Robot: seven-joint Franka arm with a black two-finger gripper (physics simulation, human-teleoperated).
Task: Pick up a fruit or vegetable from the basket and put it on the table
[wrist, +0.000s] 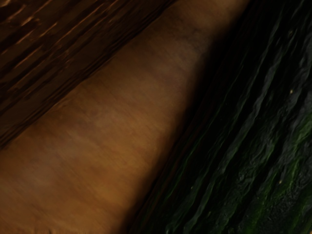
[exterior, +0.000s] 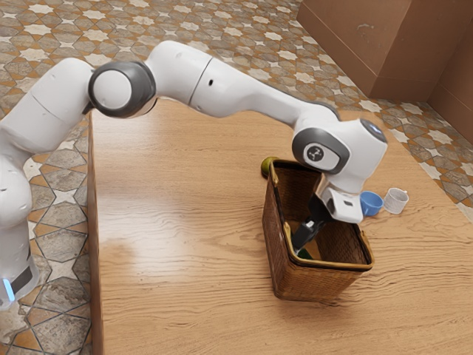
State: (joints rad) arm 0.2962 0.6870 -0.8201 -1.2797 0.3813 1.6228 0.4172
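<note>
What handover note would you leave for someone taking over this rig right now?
Gripper: down inside the basket; I can't tell whether it has hold of anything.
Things: dark green item, probably a vegetable, in the basket, close under the hand. A round yellow-green item is outside, beside the basket; these views don't settle whether it came from there.
Done: hand is in the basket; green item is not out.
Left, if the green item is the pick: secure it, lift it clear of the rim, set it on the table.

Arm [exterior: 236, 87] arched over the table [exterior: 170, 244] from its edge at the exterior view's left; wrist [exterior: 340, 148] bent down, gripper [exterior: 301, 240] slanting downward, tip angled toward that edge.
</note>
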